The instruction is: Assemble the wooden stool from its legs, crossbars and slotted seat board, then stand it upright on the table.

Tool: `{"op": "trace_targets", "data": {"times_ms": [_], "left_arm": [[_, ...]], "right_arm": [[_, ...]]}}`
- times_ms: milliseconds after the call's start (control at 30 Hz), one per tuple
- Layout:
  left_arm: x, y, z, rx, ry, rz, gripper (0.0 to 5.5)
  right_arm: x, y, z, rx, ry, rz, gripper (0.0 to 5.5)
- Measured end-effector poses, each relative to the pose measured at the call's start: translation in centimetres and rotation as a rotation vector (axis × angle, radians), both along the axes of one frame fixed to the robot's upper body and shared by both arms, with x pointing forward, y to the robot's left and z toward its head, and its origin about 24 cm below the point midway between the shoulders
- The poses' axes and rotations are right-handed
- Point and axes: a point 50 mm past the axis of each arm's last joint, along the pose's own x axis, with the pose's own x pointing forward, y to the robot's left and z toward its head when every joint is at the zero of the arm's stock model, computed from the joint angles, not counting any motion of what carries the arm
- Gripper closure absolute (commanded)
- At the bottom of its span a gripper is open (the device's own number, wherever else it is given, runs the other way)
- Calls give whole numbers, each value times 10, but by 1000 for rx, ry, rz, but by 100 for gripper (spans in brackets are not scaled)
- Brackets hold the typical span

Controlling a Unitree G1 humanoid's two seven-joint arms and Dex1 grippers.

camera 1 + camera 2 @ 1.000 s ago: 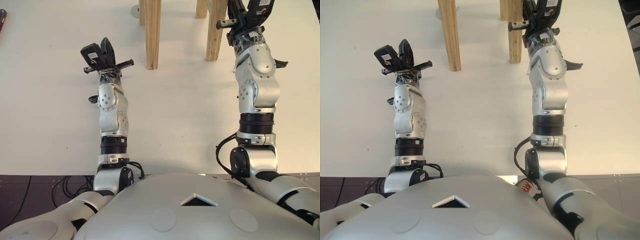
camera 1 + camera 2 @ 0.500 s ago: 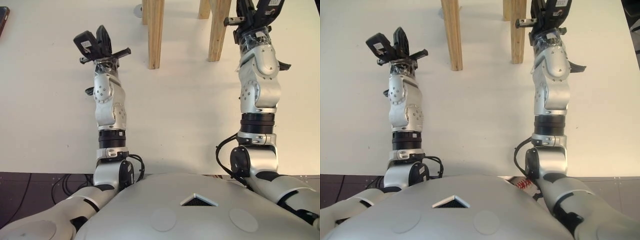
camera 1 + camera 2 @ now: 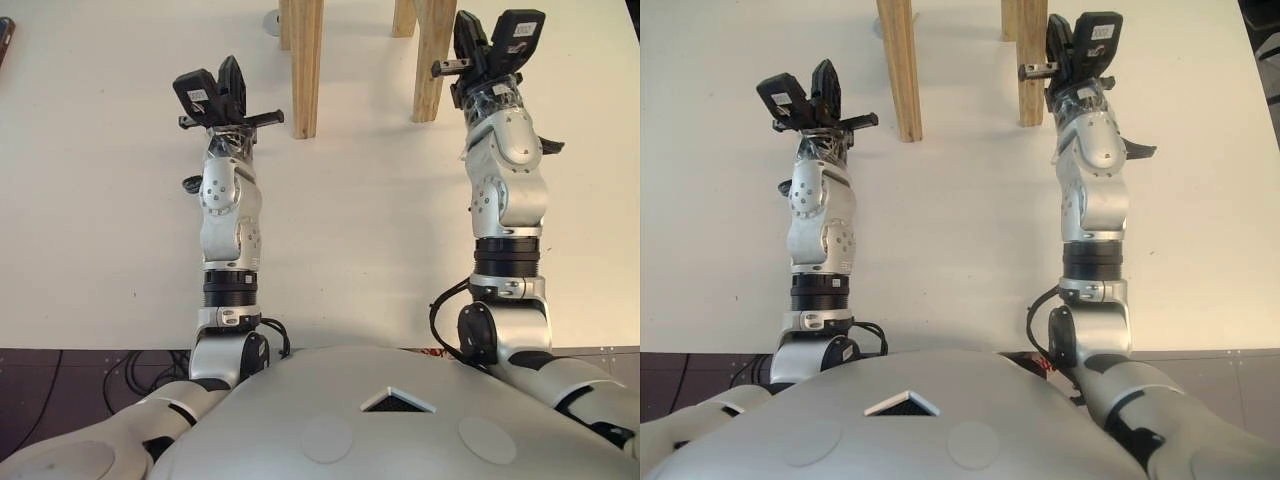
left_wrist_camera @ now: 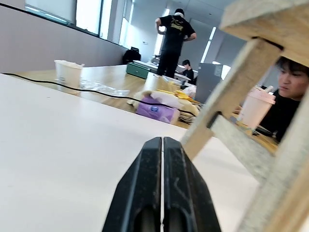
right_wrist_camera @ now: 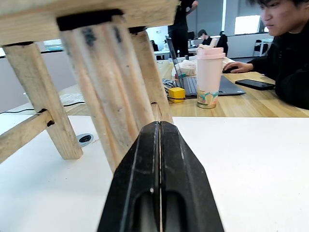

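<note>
Stool (image 5: 87, 19) stands upright on the white counter (image 3: 100, 220), far side, roughly centred btwn the two arms. Seat board is on top w/ legs set into it. In the eye views, two near legs come down to the counter: the L one (image 3: 305, 70) and the R one (image 3: 432, 60). A crossbar (image 5: 24, 135) links two legs low down.

L claw (image 4: 162, 140) is over the counter, left of the near L leg and apart from it. Its fingers are pressed together, nothing btwn them. It points past the stool's side toward the far edge.

R claw (image 5: 158, 124) is just beside the near R leg, on its outer side, fingers also pressed together and gripping nothing. The tips point at the leg right in front of them; can't tell if they touch the wood.

Small grey disc (image 3: 270, 20) lies on the counter by the far L leg.
</note>
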Motion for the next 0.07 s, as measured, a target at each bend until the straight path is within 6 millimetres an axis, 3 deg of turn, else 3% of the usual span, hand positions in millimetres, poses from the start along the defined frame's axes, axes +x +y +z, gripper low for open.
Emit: {"op": "trace_targets", "data": {"times_ms": [67], "left_arm": [[4,-1,8,1,-30,-1,548]], "right_arm": [[6,-14,7,-24,-13,-36,550]]}}
